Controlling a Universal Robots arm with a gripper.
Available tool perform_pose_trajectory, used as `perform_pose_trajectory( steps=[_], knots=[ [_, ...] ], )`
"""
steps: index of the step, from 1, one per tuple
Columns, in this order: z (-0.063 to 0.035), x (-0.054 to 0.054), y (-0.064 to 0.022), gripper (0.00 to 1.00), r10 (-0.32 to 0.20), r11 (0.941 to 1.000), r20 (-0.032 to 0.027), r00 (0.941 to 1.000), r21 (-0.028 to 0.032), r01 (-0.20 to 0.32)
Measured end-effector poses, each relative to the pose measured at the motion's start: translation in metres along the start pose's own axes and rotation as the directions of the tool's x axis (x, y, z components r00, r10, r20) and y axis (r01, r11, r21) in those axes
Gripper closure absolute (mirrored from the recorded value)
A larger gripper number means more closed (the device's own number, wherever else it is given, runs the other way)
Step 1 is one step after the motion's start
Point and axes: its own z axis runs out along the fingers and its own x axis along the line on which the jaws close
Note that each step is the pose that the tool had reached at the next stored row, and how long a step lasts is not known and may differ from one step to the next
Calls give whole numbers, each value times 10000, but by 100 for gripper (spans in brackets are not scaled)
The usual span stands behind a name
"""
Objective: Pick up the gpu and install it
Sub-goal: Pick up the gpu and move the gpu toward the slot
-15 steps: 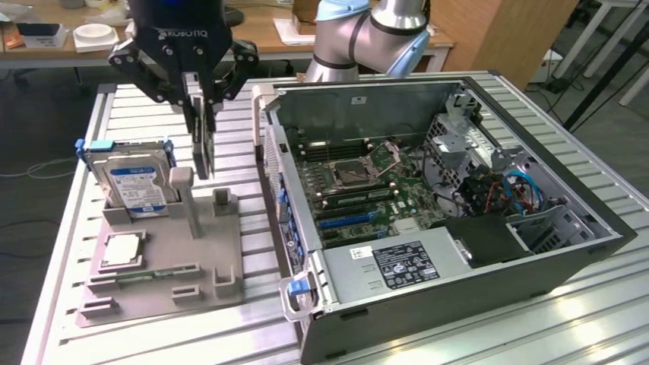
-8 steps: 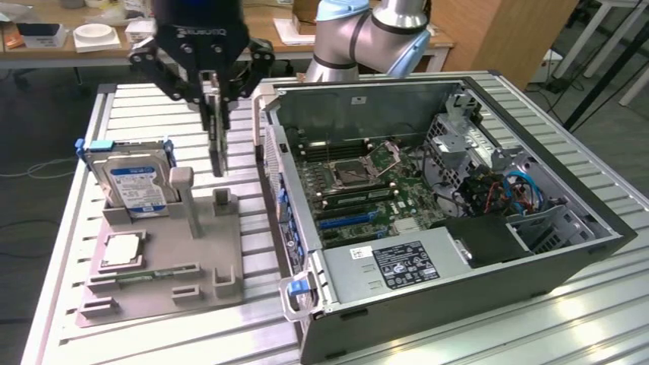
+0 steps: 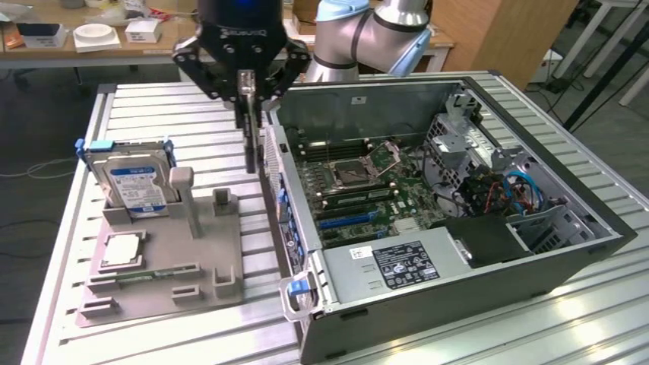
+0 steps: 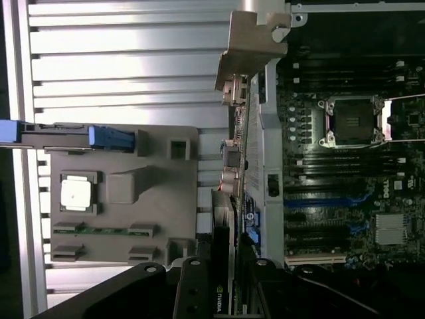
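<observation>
On the counter [image 3: 182,114] we saw the fixture [image 3: 203,251] at the exterior view's left, the hard drive [image 3: 137,186] standing in it. The case [image 3: 487,304] sat just beside it at the right, and the gpu [image 3: 248,144] hung in the tool [image 3: 246,85] above the gap between them.

The ribbed silver aluminium desk [image 3: 152,114] carries a grey moulded plastic holder tray [image 3: 203,255] towards the exterior view's left and, just beside it, an open black metal computer case [image 3: 476,298].
</observation>
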Motion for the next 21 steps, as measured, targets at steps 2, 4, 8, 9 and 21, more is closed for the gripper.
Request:
perform_pose_trajectory(
  steps=[2,4,8,9,21],
  knots=[
    [4,-90,5,74,-6,10000,-1,10000,0,6],
    [9,-182,10,74,-8,10000,1,10000,-4,8],
    [16,-362,19,74,-16,10000,0,10000,-4,16],
    [18,-407,22,74,-18,10000,0,10000,-5,18],
    [40,-953,50,74,-47,10000,-2,10000,-12,47]
  ],
)
